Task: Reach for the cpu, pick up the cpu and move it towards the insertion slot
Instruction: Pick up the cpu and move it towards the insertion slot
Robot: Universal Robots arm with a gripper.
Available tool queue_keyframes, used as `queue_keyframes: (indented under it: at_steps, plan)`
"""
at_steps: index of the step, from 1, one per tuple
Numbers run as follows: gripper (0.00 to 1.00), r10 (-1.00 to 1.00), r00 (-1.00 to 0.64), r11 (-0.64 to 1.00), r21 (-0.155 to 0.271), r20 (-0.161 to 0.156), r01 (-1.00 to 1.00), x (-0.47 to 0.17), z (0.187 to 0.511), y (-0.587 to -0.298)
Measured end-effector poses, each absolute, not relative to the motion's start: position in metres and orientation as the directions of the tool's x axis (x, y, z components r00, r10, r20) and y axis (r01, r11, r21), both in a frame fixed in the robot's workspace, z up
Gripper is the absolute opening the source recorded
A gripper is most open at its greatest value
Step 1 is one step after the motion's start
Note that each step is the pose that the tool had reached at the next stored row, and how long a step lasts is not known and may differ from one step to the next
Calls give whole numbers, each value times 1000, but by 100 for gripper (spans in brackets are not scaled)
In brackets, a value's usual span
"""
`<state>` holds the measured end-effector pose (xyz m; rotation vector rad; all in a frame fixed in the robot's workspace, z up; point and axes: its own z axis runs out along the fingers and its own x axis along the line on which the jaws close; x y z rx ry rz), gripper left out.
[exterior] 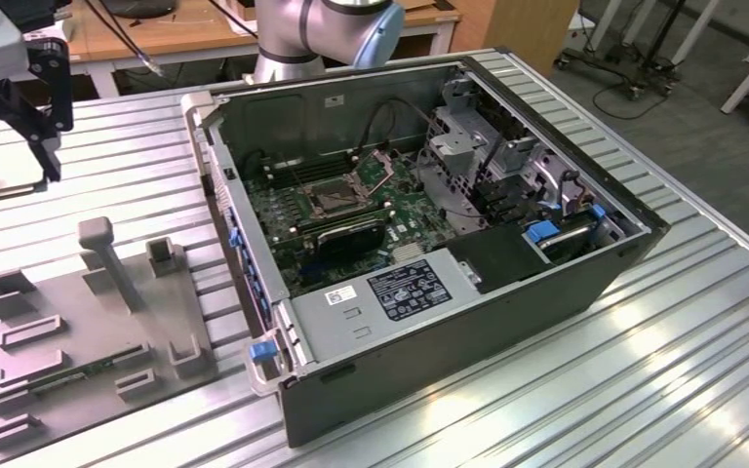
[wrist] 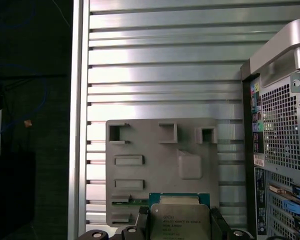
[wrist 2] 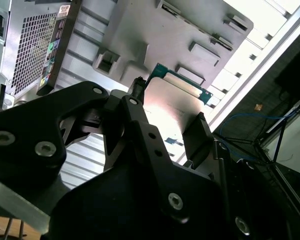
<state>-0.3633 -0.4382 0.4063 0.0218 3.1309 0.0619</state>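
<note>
So the gripper [exterior: 8, 177] is in the upper left of the exterior view, its 2 fingers clamped on the cpu [wrist: 180, 220], up-frame of the grey tray [exterior: 89, 331]. The insertion slot [exterior: 328, 201] sits mid-frame inside the open case [exterior: 479, 322], well apart.

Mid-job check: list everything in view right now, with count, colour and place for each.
cpu: one, silvery top with green rim, held between the fingers, raised at the exterior view's left.
insertion slot: one, dark with silvery frame, on the green motherboard inside the case.
computer case: one, black and grey, open side up, on the table.
grey tray: one, grey, on the table to the exterior view's left of the case.
memory stick: one, green, lying in the tray.
table: one, silvery slatted metal, under everything.
arm: one, silver and blue, behind the case.
gripper: one, black, shut on the cpu.
</note>
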Motion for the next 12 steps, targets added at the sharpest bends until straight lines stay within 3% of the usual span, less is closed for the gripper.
queue_keyframes:
  at_steps: [12]
  plan:
    - [55,14,-1000,999,40,-10,14,-354,406,-438]
